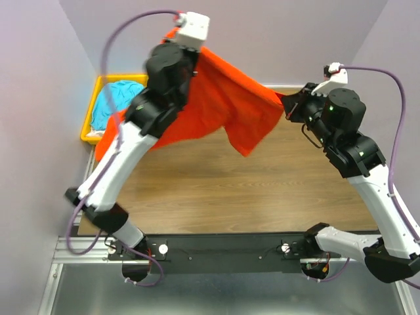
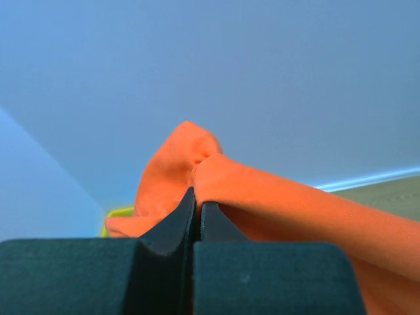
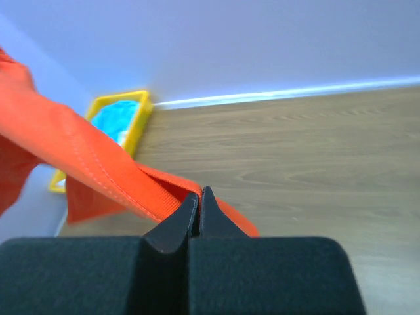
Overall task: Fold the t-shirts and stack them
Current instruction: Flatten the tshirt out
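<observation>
A bright orange-red t-shirt (image 1: 226, 105) hangs in the air above the wooden table, stretched between both arms. My left gripper (image 2: 197, 197) is raised high at the back left and is shut on a bunched part of the orange-red t-shirt (image 2: 275, 203). At the right, my right gripper (image 1: 286, 105) is shut on the shirt's hemmed edge (image 3: 92, 167), the jaws pinching the fabric. In the top view the left gripper's jaws are hidden behind the wrist. A teal-blue t-shirt (image 1: 118, 98) lies in the yellow bin (image 1: 97, 85).
The yellow bin (image 3: 139, 121) stands at the table's back left corner against the wall, with a bit of white fabric (image 1: 98, 131) at its near end. Pale walls close in the left, back and right. The wooden table (image 1: 262, 190) lies below the shirt.
</observation>
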`<state>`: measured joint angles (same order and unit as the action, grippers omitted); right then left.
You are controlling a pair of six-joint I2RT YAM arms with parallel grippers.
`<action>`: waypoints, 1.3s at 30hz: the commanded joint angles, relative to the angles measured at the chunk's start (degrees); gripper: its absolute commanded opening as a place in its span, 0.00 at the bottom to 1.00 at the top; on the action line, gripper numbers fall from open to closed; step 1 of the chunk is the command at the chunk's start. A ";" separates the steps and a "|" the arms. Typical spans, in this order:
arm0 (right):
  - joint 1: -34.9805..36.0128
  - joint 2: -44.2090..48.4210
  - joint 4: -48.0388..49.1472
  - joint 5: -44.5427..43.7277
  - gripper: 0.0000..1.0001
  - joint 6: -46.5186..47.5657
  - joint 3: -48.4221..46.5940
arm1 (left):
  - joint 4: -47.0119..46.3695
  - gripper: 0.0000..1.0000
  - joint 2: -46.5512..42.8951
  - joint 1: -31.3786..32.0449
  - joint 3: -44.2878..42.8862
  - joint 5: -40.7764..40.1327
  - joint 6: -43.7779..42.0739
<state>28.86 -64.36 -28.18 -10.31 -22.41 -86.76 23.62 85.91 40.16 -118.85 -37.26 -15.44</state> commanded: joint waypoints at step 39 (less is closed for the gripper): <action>-15.41 -18.96 6.82 16.02 0.67 -2.19 30.77 | -10.43 0.44 7.69 -9.22 67.17 26.53 37.06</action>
<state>13.23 -82.28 -24.38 0.58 -23.18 -58.24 14.48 90.96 31.44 -52.56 -13.26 19.49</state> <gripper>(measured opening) 0.671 0.447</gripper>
